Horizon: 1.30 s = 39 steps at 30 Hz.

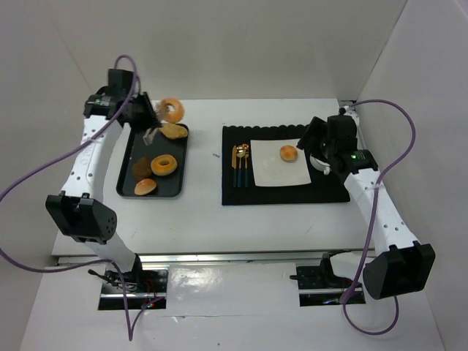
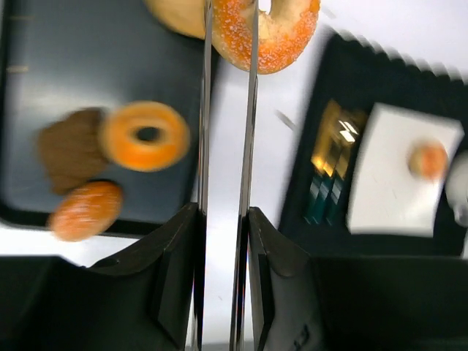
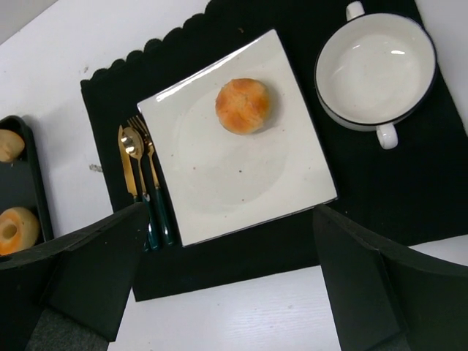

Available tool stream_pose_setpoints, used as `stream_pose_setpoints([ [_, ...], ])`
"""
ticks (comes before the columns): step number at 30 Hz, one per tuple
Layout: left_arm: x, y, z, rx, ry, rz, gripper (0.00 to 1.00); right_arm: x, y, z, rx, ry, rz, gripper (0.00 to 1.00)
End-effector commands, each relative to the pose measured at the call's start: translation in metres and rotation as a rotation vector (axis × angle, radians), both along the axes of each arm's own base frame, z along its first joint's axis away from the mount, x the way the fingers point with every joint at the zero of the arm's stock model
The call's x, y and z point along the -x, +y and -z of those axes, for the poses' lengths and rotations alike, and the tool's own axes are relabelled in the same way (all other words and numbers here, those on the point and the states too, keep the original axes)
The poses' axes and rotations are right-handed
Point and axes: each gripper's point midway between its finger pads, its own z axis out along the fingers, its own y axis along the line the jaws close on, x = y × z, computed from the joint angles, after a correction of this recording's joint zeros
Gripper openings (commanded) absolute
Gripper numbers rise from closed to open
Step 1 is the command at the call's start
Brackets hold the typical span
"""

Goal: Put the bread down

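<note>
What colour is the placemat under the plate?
The placemat is black; right wrist view shows it best.

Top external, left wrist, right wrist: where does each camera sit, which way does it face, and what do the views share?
Top external: above and behind the bases, looking down on the table; left arm and right arm show, tray left, plate right.
Left wrist: on the left gripper, looking along its tongs, which pinch a sugared doughnut.
Right wrist: on the open right gripper, looking slantwise down at the bun.
Shared: all three see the plate and bun.
</note>
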Motion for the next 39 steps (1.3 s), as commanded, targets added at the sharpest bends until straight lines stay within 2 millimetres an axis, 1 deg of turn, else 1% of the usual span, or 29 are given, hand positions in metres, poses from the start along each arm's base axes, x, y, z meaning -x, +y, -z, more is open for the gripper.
stream_pose_setpoints([
  [1, 0.007, -0.095, -0.008, 0.053, -0.007, 0.264, 0.09, -0.006, -0.015, -0.037, 0.034, -0.072, 0.066, 1.0],
  [2, 0.008, -0.131, 0.002, 0.079, 0.014, 0.326, 0.09, -0.004, -0.017, -0.042, 0.046, -0.081, 0.07, 1.0],
  [3, 0.009, -0.149, 0.007, 0.096, 0.021, 0.361, 0.09, -0.002, -0.019, -0.047, 0.049, -0.097, 0.078, 1.0],
  [4, 0.005, -0.169, 0.0, 0.116, -0.013, 0.397, 0.07, -0.001, -0.022, -0.055, 0.06, -0.116, 0.085, 1.0],
  [5, 0.008, -0.19, 0.004, 0.143, -0.003, 0.433, 0.07, 0.003, -0.023, -0.056, 0.067, -0.117, 0.08, 1.0],
  [6, 0.013, -0.22, 0.012, 0.144, 0.0, 0.497, 0.07, 0.008, -0.028, -0.061, 0.078, -0.127, 0.101, 1.0],
  [7, 0.016, -0.238, 0.017, 0.162, 0.005, 0.524, 0.07, 0.01, -0.03, -0.064, 0.082, -0.137, 0.111, 1.0],
  [8, 0.012, -0.254, 0.017, 0.172, -0.025, 0.53, 0.07, 0.014, -0.032, -0.065, 0.087, -0.136, 0.119, 1.0],
  [9, 0.02, -0.276, 0.022, 0.179, -0.021, 0.569, 0.07, 0.017, -0.035, -0.066, 0.097, -0.134, 0.133, 1.0],
  [10, 0.016, -0.289, 0.033, 0.177, -0.011, 0.585, 0.07, 0.02, -0.036, -0.071, 0.094, -0.149, 0.134, 1.0],
  [11, 0.016, -0.3, 0.038, 0.183, 0.001, 0.593, 0.07, 0.022, -0.038, -0.068, 0.102, -0.136, 0.142, 1.0],
  [12, 0.019, -0.313, 0.043, 0.169, -0.001, 0.609, 0.07, 0.024, -0.041, -0.072, 0.1, -0.149, 0.152, 1.0],
  [13, 0.011, -0.321, 0.051, 0.144, -0.007, 0.598, 0.07, 0.027, -0.042, -0.072, 0.107, -0.15, 0.148, 1.0],
  [14, 0.007, -0.326, 0.053, 0.134, -0.014, 0.597, 0.07, 0.027, -0.042, -0.072, 0.108, -0.15, 0.148, 1.0],
  [15, 0.006, -0.324, 0.06, 0.12, 0.012, 0.579, 0.07, 0.027, -0.042, -0.067, 0.11, -0.139, 0.147, 1.0],
  [16, 0.006, -0.33, 0.057, 0.125, 0.009, 0.57, 0.07, 0.028, -0.042, -0.067, 0.121, -0.138, 0.14, 1.0],
  [18, 0.002, -0.327, 0.07, 0.103, 0.036, 0.538, 0.07, 0.029, -0.043, -0.064, 0.131, -0.126, 0.134, 1.0],
  [19, 0.002, -0.327, 0.07, 0.103, 0.036, 0.538, 0.07, 0.028, -0.045, -0.061, 0.139, -0.116, 0.143, 1.0],
  [21, 0.002, -0.321, 0.076, 0.077, 0.044, 0.519, 0.07, 0.025, -0.046, -0.062, 0.153, -0.113, 0.145, 1.0],
  [22, 0.003, -0.32, 0.07, 0.082, 0.033, 0.519, 0.07, 0.025, -0.046, -0.062, 0.153, -0.113, 0.145, 1.0],
  [23, 0.0, -0.314, 0.076, 0.072, 0.046, 0.493, 0.07, 0.024, -0.046, -0.059, 0.155, -0.104, 0.144, 1.0],
  [24, 0.001, -0.31, 0.077, 0.062, 0.047, 0.484, 0.07, 0.023, -0.045, -0.061, 0.157, -0.112, 0.132, 1.0],
  [26, 0.002, -0.294, 0.078, 0.056, 0.061, 0.46, 0.07, 0.023, -0.045, -0.057, 0.159, -0.103, 0.131, 1.0],
  [27, 0.0, -0.294, 0.075, 0.074, 0.046, 0.474, 0.09, 0.021, -0.045, -0.054, 0.161, -0.094, 0.13, 1.0],
  [30, -0.004, -0.288, 0.084, 0.077, 0.07, 0.479, 0.09, 0.02, -0.043, -0.056, 0.154, -0.102, 0.123, 1.0],
  [34, -0.005, -0.294, 0.092, 0.079, 0.094, 0.511, 0.09, 0.02, -0.044, -0.052, 0.152, -0.092, 0.123, 1.0],
  [36, -0.002, -0.298, 0.092, 0.078, 0.094, 0.52, 0.15, 0.019, -0.044, -0.053, 0.15, -0.101, 0.124, 1.0],
  [37, -0.002, -0.298, 0.092, 0.078, 0.094, 0.52, 0.27, 0.019, -0.044, -0.053, 0.15, -0.101, 0.124, 1.0],
  [39, 0.001, -0.303, 0.088, 0.081, 0.086, 0.531, 0.4, 0.019, -0.043, -0.053, 0.145, -0.101, 0.116, 1.0],
])
